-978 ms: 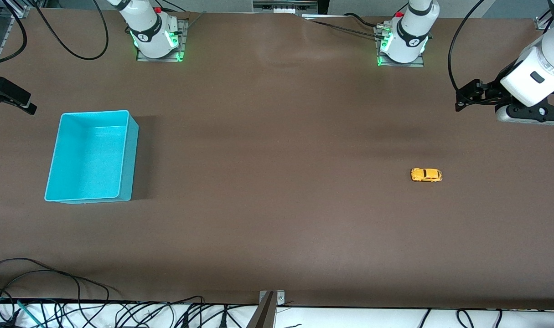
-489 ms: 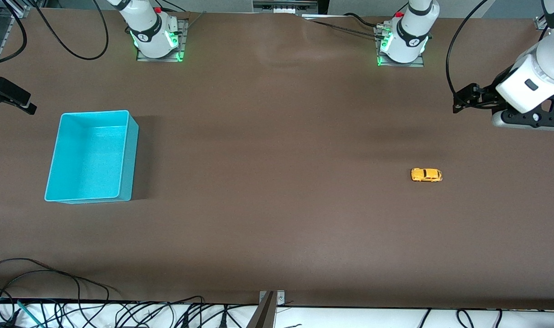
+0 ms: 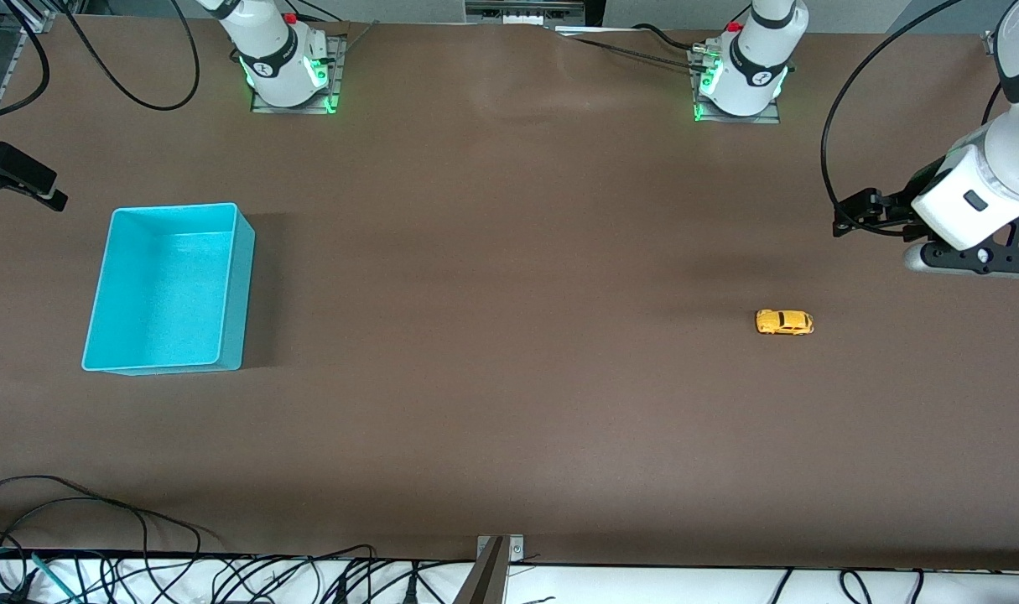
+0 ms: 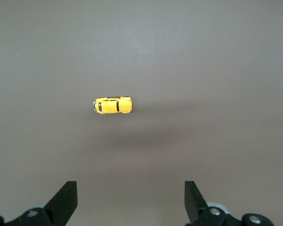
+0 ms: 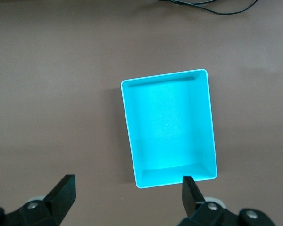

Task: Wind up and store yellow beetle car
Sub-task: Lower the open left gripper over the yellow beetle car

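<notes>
One yellow beetle car [image 3: 784, 322] on its wheels on bare table toward the left arm's end, left gripper [image 4: 131, 200] high above it with fingers apart, right gripper [image 5: 127, 197] waiting, fingers apart, over turquoise bin [image 3: 234, 285] at the right arm's end.

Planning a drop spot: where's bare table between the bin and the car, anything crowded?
Bare brown table runs from the turquoise bin to the yellow beetle car, and from both toward the front camera. Nothing is crowded. Left gripper hangs open over the car's end; right gripper waits open above the bin.
</notes>
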